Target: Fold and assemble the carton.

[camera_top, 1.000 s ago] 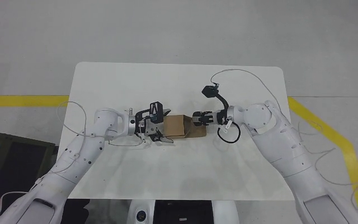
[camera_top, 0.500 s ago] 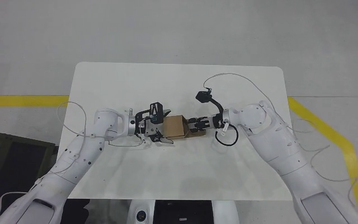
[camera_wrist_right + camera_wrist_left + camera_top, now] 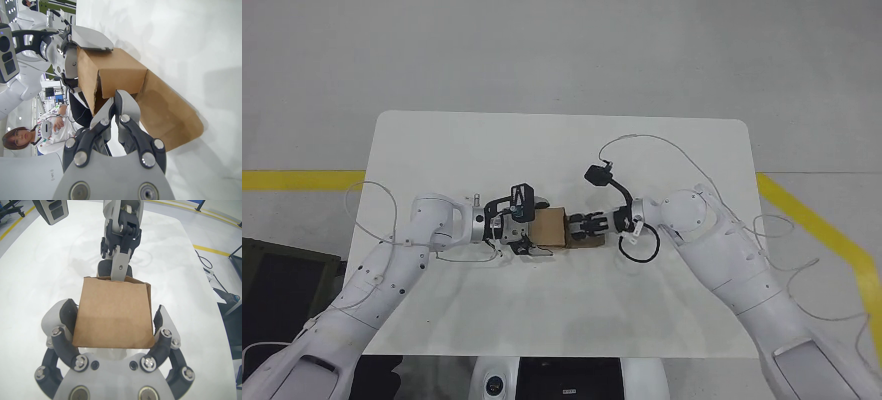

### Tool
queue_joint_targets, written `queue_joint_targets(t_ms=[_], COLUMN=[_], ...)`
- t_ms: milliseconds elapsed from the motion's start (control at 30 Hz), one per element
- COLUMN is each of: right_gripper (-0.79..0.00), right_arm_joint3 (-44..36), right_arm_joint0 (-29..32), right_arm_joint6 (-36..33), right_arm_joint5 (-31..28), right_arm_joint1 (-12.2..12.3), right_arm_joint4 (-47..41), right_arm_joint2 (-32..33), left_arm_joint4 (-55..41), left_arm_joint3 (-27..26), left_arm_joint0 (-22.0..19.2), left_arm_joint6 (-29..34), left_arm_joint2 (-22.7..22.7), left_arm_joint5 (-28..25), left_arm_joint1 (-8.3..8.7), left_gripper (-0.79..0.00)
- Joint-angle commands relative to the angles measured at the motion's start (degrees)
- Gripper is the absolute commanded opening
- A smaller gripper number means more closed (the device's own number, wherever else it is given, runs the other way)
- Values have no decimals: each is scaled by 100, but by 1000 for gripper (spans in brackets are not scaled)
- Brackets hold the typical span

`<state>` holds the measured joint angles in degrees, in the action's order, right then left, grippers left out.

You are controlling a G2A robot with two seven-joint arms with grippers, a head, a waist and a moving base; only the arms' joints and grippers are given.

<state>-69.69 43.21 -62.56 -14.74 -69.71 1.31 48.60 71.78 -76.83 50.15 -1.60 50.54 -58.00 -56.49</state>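
The carton [image 3: 554, 227] is held on its side above the middle of the table [image 3: 642, 150], squared into a tube and gripped on both sides by the fingers of the left gripper [image 3: 114, 309]. At its open end one side flap [image 3: 121, 81] is turned inward, and the right gripper [image 3: 115, 97], fingers pressed together with nothing between them, bears on that flap's edge. Judged partway done: the long flap [image 3: 170, 117] sticks out from the carton's lower side, not yet folded, and the end is not closed

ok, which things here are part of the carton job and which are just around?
In the job: carton, held in the left gripper; right gripper at its open end.
Just around: yellow floor tape; dark box on the floor beside the table.
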Motion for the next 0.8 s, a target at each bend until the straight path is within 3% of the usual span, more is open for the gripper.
queue_joint_targets(t_ms=[0, 767], right_gripper=[-785, -785], right_arm_joint3=[86, 752], right_arm_joint0=[-42, -358], right_arm_joint6=[-23, 194], right_arm_joint5=[-24, -313], right_arm_joint1=[-35, -373], right_arm_joint4=[-80, -462], right_arm_joint2=[-75, -586], left_arm_joint4=[10, 98], left_arm_joint3=[-2, -3], left_arm_joint0=[-4, 30], left_arm_joint6=[-1, -28], left_arm_joint2=[-5, 32], left_arm_joint5=[0, 0], left_arm_joint1=[4, 3], left_gripper=[0, 0])
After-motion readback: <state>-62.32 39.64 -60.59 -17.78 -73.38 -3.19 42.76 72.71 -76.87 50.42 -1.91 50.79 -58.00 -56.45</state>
